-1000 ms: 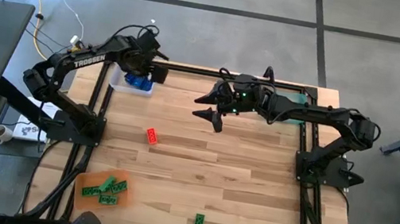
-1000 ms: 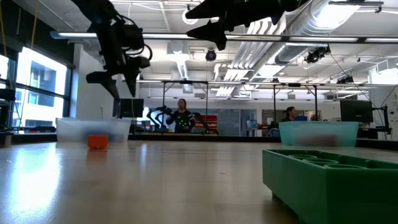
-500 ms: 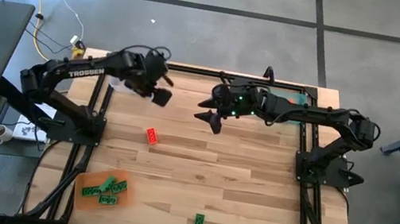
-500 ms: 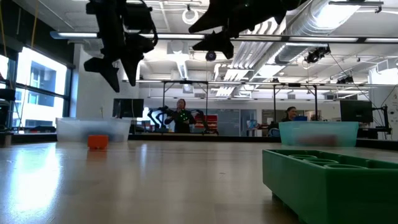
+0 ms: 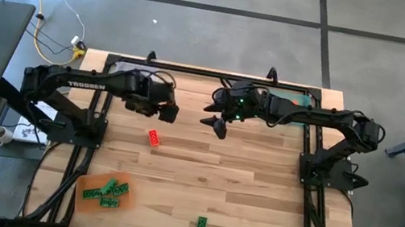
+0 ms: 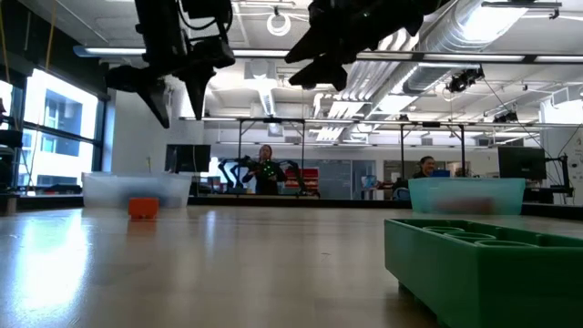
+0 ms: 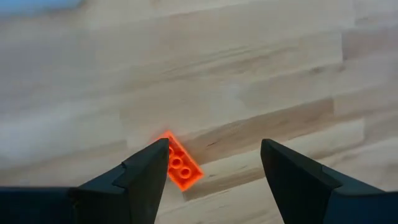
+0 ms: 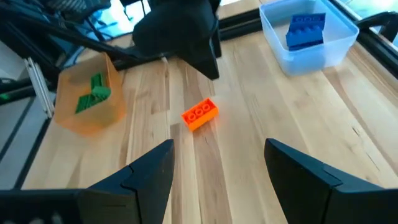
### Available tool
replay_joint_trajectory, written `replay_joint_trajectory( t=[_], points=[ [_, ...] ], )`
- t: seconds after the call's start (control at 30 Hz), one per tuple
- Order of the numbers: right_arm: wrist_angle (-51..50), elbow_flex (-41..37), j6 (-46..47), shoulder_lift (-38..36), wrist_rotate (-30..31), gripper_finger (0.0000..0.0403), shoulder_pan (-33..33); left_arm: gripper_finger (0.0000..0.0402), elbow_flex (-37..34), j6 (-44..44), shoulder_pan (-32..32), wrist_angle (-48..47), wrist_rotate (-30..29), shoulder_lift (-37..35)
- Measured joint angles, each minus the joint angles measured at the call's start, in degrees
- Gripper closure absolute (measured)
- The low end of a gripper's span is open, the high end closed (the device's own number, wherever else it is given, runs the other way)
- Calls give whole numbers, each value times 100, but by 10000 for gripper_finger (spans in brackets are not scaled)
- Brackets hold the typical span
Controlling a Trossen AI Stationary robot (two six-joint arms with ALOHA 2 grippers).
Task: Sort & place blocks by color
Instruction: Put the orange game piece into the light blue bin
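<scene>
Wooden table [image 5: 256,187]: empty left gripper gapes above red-orange block [image 5: 153,137], unobstructed

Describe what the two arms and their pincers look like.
Both arms are dark, jointed links. The left arm carries white TROSSEN lettering along one link. The left pincer and right pincer each end in two dark, tapered, wedge-shaped fingers. A small green light glows near the right arm's wrist.
</scene>
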Motion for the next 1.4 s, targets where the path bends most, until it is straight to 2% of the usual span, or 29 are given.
replay_joint_trajectory(
  t=[0.2,0.4,0.67,1.03,1.4],
  points=[
    [-264,0,-398,-13,12,167,0,158,0,-1545,-603,-1,-283,0],
    [-346,0,-736,-13,15,167,0,158,0,-2794,-1224,-55,-911,96],
    [-636,0,-1135,-13,9,167,0,158,-186,-3940,-1612,-173,-954,492],
    [-646,0,-1536,-13,15,167,0,158,-284,-4414,-1643,-93,-783,1219],
    [-733,0,-1541,-13,15,167,0,158,-285,-4608,-1641,-87,-426,1869]
  ],
)
